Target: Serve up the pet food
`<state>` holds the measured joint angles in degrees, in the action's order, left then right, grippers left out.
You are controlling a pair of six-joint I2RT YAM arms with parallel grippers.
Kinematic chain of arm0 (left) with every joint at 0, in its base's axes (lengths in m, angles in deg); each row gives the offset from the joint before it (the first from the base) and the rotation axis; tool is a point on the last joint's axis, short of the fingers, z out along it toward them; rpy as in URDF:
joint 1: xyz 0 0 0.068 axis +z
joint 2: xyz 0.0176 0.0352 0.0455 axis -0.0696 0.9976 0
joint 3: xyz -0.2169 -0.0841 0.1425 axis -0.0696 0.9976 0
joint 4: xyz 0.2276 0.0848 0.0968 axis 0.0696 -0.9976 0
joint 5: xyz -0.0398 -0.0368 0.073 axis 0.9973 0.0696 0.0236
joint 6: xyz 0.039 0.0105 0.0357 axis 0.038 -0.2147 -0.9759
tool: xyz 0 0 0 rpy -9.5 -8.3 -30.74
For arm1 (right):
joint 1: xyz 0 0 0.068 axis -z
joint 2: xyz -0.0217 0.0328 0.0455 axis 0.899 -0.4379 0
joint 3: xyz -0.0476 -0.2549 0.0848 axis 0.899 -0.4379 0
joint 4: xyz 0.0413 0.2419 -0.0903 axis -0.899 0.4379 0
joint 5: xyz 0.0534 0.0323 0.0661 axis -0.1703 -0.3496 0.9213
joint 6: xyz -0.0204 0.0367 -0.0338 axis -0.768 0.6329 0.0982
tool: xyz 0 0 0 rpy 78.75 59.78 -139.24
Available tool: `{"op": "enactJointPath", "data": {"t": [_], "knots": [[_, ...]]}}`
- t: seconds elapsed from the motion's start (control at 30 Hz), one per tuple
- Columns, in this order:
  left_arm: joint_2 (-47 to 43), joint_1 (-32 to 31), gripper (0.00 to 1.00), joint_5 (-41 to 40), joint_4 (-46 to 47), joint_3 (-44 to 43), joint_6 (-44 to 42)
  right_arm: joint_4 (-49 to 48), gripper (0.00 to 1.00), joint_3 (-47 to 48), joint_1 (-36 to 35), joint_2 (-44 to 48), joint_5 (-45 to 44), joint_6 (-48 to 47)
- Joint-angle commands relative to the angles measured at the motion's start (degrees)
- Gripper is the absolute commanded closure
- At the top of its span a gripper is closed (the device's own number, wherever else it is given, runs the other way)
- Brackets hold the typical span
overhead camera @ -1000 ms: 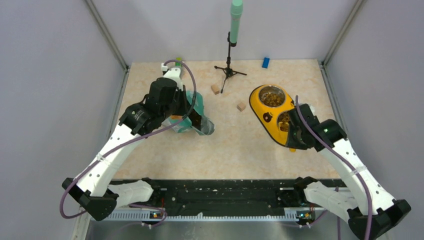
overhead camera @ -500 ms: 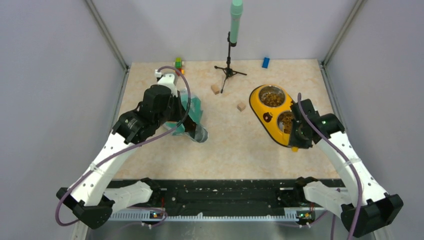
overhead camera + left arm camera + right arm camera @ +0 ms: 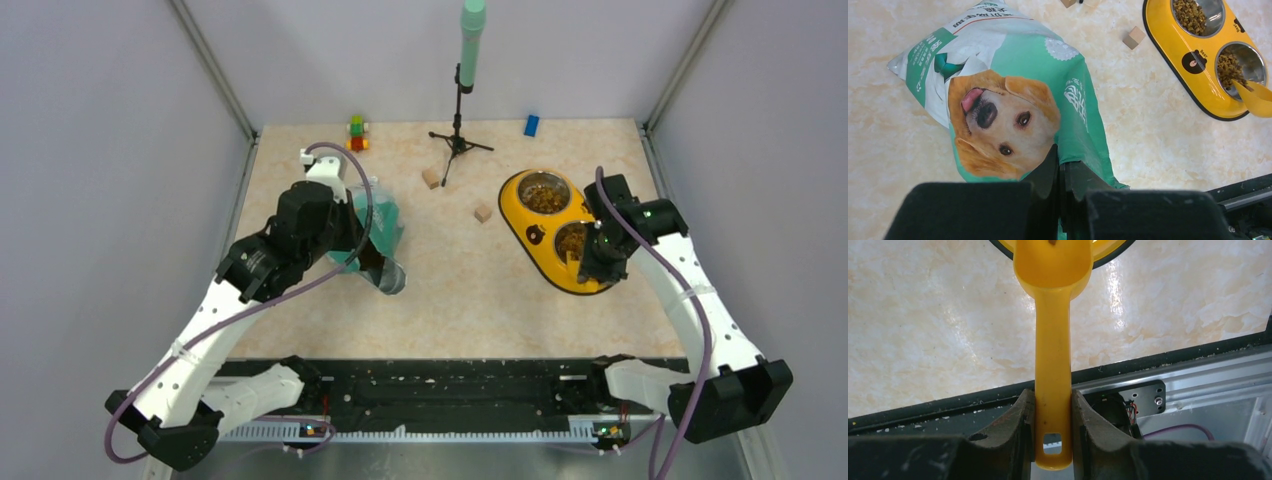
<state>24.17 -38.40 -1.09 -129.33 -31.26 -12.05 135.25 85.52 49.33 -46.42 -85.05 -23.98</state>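
The teal-and-white pouch (image 3: 383, 222) with a golden dog's face (image 3: 1003, 115) lies tilted on the table's left half, and its open mouth (image 3: 387, 278) faces the near edge. My left gripper (image 3: 1063, 167) is shut on the pouch's edge near that mouth. Brown kibble fills both steel bowls (image 3: 545, 197) (image 3: 570, 240) of the yellow double feeder (image 3: 515, 205). My right gripper (image 3: 1053, 400) is shut on the handle of a yellow scoop (image 3: 1053, 340). The scoop's head (image 3: 1255, 97) sits over the near bowl's kibble (image 3: 1229, 67).
Two tan wooden cubes (image 3: 431, 177) (image 3: 483, 213) lie mid-table. A tripod stand (image 3: 460, 140) with a teal cylinder (image 3: 472, 35) stands at the back. A blue block (image 3: 531, 124) and stacked coloured bricks (image 3: 356, 132) sit by the back wall. A black rail (image 3: 450, 385) runs along the near edge.
My left arm has drawn the pouch toward the near left, which uncovers the coloured bricks. My right gripper has turned slightly with the scoop, over the near bowl.
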Motion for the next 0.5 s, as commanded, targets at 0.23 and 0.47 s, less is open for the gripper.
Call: {"op": "enactJointPath", "data": {"t": [0.23, 0.47], "knots": [[-3.17, 0.58, 1.00, -5.57, 6.00, 1.54, 0.08, 3.74, 1.00, 6.81, 2.00, -4.32, -0.12, -2.26], [-2.12, 0.60, 1.00, -6.76, 5.72, 1.82, -1.20, 3.91, 1.00, 0.52, 3.34, -2.82, 3.35, -0.89]]}}
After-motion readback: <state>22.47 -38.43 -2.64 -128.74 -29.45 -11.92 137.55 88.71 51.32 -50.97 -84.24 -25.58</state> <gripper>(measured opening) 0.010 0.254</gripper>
